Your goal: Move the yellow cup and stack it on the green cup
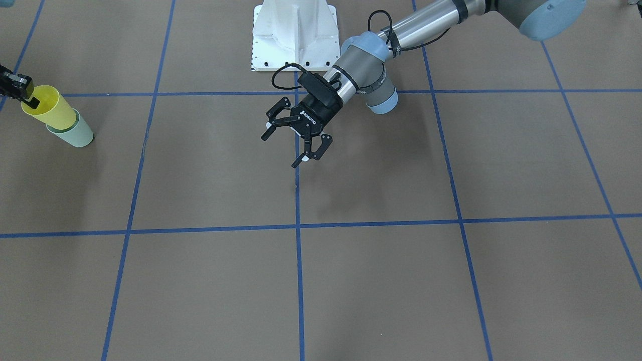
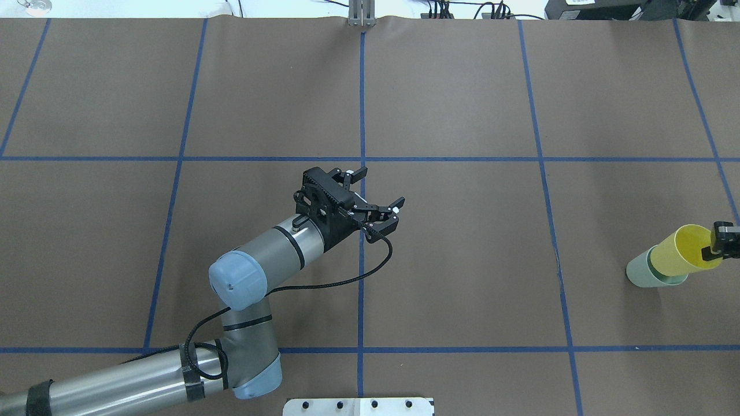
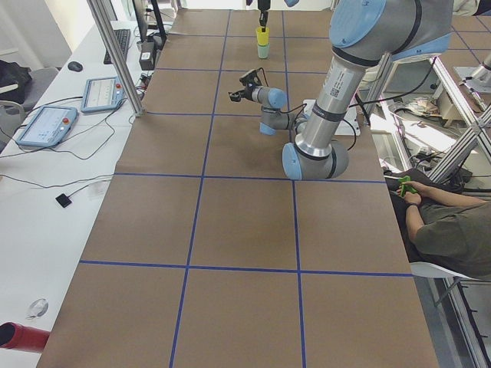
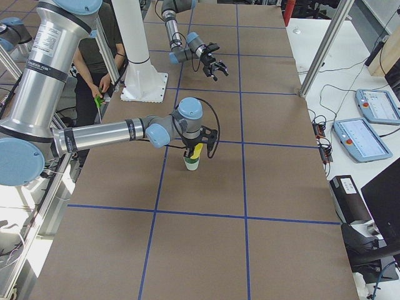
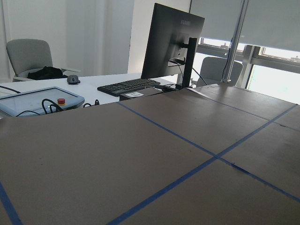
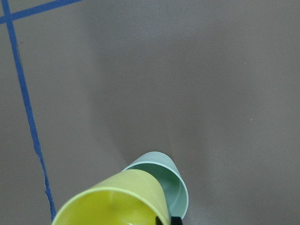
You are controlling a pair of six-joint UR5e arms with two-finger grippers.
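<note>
Far left of frame: yellow cup (image 1: pixel 50 108) tilted, lower end in the mouth of the green cup (image 1: pixel 75 134). Right jaws pinch its rim. Left jaws spread, empty, mid-frame. Risk: released while tilted, it may jam crooked or topple both.

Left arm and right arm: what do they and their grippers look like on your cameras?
Both match: the left arm and right arm are silver tubes with grey joints and pale blue caps. A black cable loops along the left one. The left gripper is black, with two linked fingers and white ROBOTIQ lettering on its body. The right gripper is black too.
</note>
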